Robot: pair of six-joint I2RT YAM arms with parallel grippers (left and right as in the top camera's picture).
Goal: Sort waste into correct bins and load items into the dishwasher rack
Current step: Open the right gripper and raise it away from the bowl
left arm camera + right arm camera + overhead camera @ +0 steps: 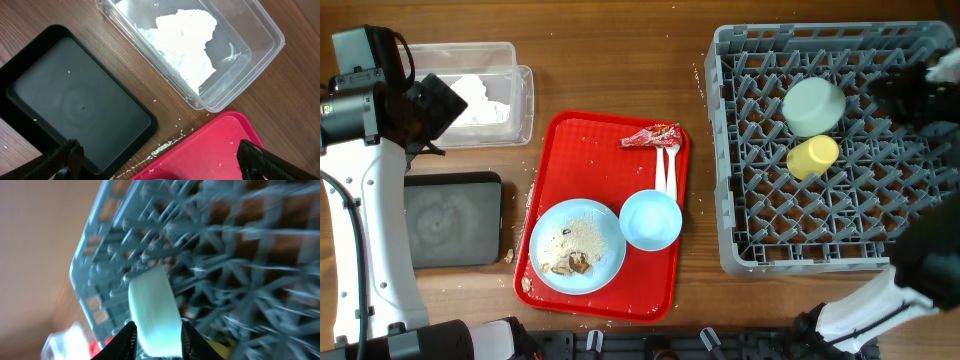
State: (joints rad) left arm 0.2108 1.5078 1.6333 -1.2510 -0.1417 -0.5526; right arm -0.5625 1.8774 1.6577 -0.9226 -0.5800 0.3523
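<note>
From overhead you have the dishwasher rack (770, 220) on the right of the tabletop, with the pale green bowl (813, 105) and the yellow cup (812, 156) lying inside it, near each other. The red serving tray (570, 150) sits mid-tabletop and carries the light blue plate (608, 255) with brown food scraps (570, 263). It also carries the light blue bowl (651, 219) just beside the plate, the white fork and spoon (667, 170) and the red wrapper (652, 136). On the left, the clear tub (515, 50) holds the white napkins (480, 95), and the black tray (450, 220) lies just below it. Your left wrist view shows the left tool (157, 150) spread wide with nothing between its fingers, above the black tray, the clear tub and a corner of the red serving tray. Your right wrist view is blurred. The right tool (157, 325) has its fingers narrowly apart over the dishwasher rack, with the pale green bowl showing between them, but they do not grip it.
</note>
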